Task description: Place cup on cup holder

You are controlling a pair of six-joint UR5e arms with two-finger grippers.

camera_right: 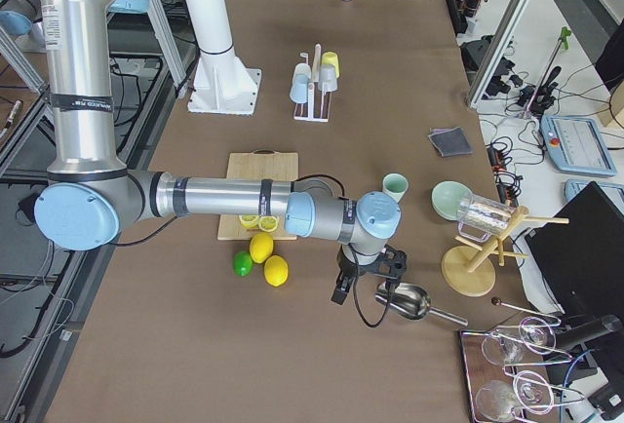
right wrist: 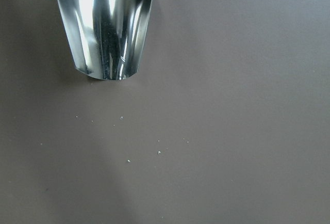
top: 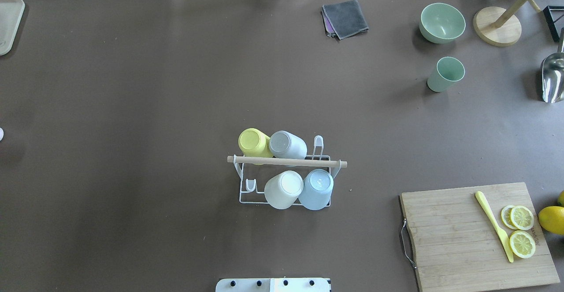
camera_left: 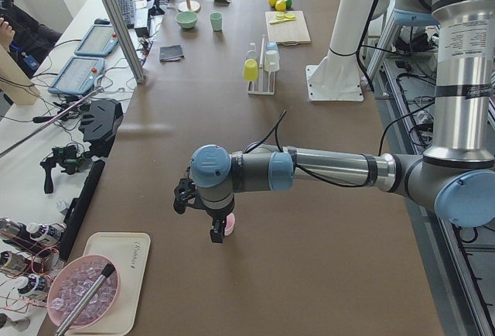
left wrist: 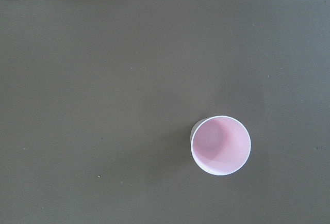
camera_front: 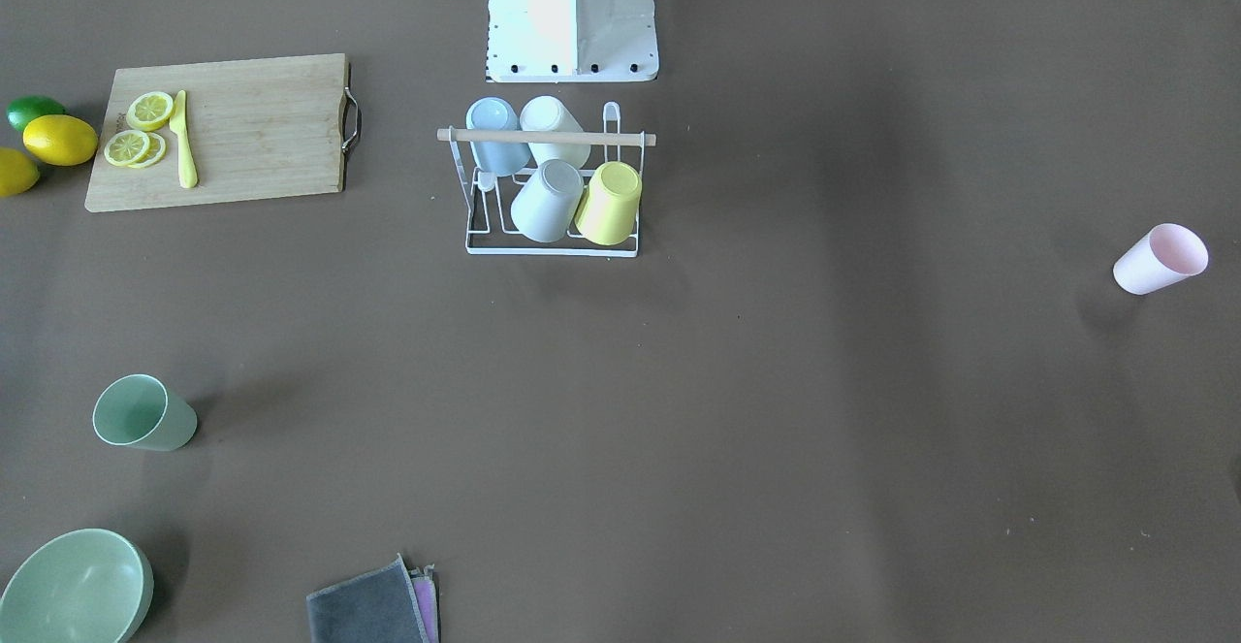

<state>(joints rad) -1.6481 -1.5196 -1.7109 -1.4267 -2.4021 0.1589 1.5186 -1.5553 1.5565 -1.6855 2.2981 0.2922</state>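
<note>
Grey cloth (camera_front: 368,609) and green bowl (camera_front: 73,590) sit nearest in the front view. The cup holder (camera_front: 620,140) mid-table carries four cups (camera_front: 546,202), and the pink cup (camera_front: 1161,258) stands well apart on my left side. Left side view: my left gripper (camera_left: 216,231) hangs over that cup, jaw state cannot tell. Right side view: my right gripper (camera_right: 356,282) is beside a metal scoop (camera_right: 409,301), cannot tell either. Left wrist: cup mouth-up on the table.
</note>
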